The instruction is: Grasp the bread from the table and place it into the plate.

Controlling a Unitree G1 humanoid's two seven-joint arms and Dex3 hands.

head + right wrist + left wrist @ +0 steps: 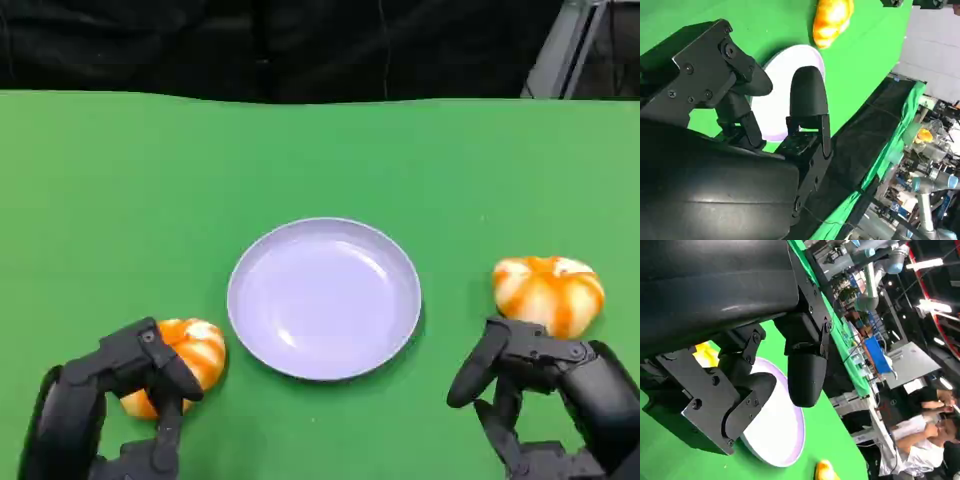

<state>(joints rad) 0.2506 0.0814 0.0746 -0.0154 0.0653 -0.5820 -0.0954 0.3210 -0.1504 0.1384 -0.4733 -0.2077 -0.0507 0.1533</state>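
Partly behind left robot hand [130, 385]: bread [190, 355]

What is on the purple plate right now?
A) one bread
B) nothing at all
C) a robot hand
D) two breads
B. The plate in the head view is bare. One bread lies on the green table by the left hand, and the other bread lies beside the right hand, both outside the plate's rim.
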